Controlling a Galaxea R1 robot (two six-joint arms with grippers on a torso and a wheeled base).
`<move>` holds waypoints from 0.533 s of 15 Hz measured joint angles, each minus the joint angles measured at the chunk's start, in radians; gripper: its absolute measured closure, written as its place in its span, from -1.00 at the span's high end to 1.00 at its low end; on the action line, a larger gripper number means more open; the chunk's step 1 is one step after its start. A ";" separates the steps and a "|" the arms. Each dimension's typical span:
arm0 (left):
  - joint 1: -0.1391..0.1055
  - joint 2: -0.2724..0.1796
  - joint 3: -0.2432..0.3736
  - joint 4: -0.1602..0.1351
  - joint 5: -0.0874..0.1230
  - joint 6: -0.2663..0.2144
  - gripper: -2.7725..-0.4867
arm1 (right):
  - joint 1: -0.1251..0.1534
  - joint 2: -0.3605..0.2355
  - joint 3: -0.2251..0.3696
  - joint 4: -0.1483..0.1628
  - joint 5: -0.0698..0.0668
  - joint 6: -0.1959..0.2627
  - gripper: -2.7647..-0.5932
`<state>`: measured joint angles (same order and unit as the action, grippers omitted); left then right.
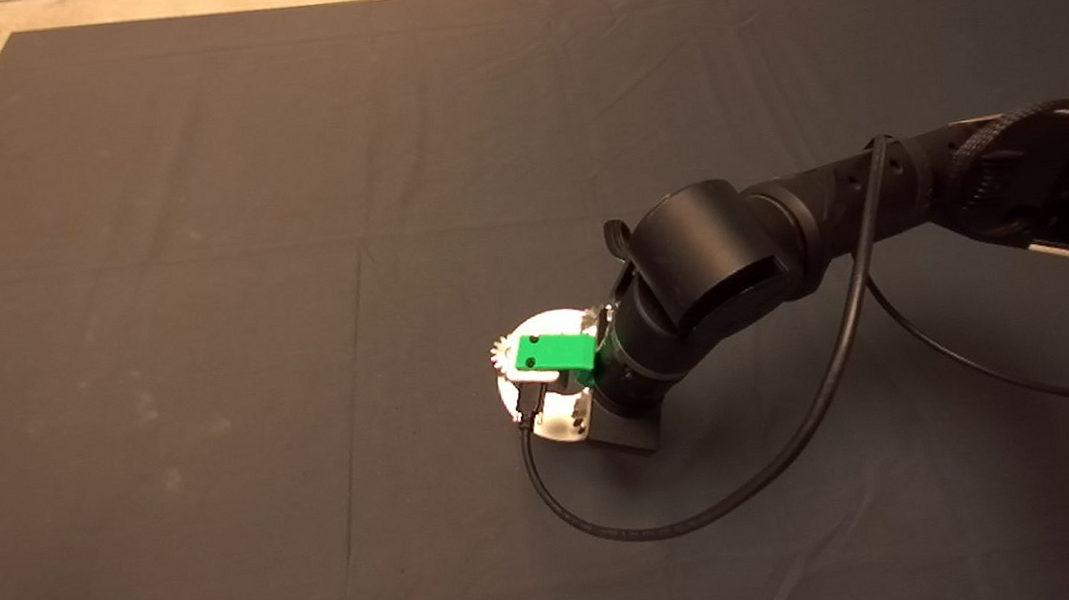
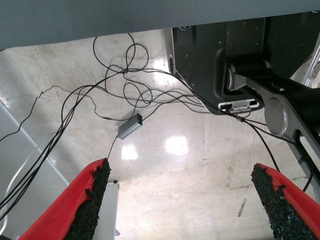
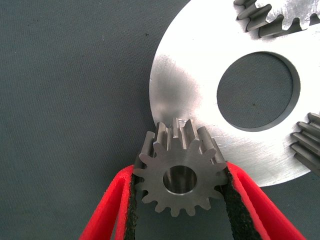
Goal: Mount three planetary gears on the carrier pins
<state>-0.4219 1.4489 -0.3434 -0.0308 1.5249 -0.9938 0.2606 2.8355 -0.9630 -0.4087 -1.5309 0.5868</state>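
Clamped between the red fingers [image 3: 112,210] of the right gripper [image 3: 180,200] is one planetary gear [image 3: 179,175], held at the rim of the white carrier plate [image 3: 200,75]. Two more planetary gears [image 3: 272,17] [image 3: 306,145] sit on the plate beyond its centre hole, three in all. Off the mat's corner, the left gripper [image 2: 182,200] hangs wide open over cables on the floor [image 2: 200,170].
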 joint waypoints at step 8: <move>0.000 -0.006 0.000 -0.003 0.000 0.006 0.34 | 0.000 -0.004 0.000 -0.003 0.003 -0.002 -0.59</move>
<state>-0.4219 1.4428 -0.3434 -0.0340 1.5249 -0.9874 0.2606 2.8315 -0.9630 -0.4113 -1.5274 0.5845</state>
